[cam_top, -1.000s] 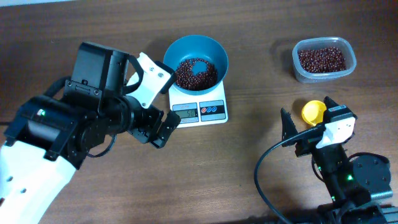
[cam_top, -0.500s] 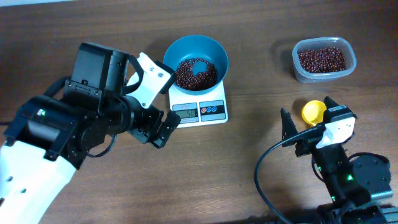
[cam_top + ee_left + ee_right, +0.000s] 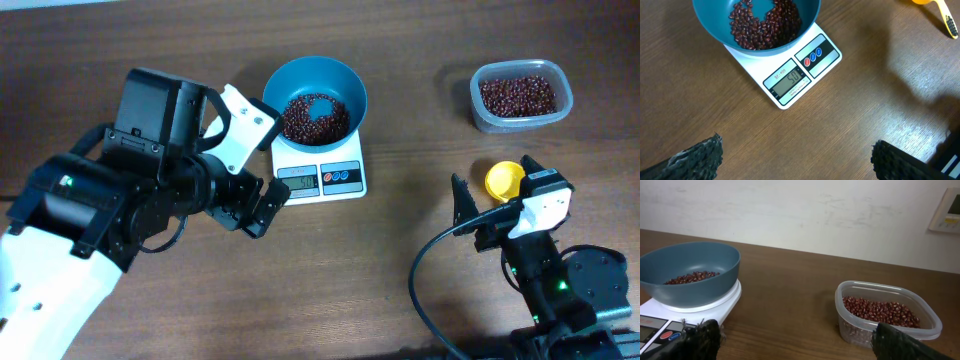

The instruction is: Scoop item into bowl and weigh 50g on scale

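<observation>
Small dark reddish-brown beans (image 3: 314, 118) heaped loosely in the round deep teal-blue plastic bowl (image 3: 345, 80), with a bare patch of bowl floor showing near the middle. Bowl seated on the small white square digital scale (image 3: 340, 178), overhanging its far edges; display and the blue and red buttons left uncovered at the near side.

Judged as the weighing step, at or close to its end: in the left wrist view the display seems to read the target figure, though the digits are small and not fully certain. Next move calls for a confirmed reading and no touch on bowl or scale; only if short, a few more beans from the clear rounded-rectangle plastic tub (image 3: 521, 64), well apart to the right and mostly full.

Left gripper (image 3: 797, 162) released, jaws spread wide, grasping nothing, hanging over bare wood near the scale's front-left corner. Right gripper (image 3: 495, 195) likewise released and empty, well above the table at the near right. Yellow plastic scoop (image 3: 503, 178) lying unheld just beside its fingers.

Plenty of open brown wooden table (image 3: 150, 40) in front of the scale and between scale and tub. Tightest spot: the left arm's bulk close by the bowl's left rim. Tub not far from the table's right edge.
</observation>
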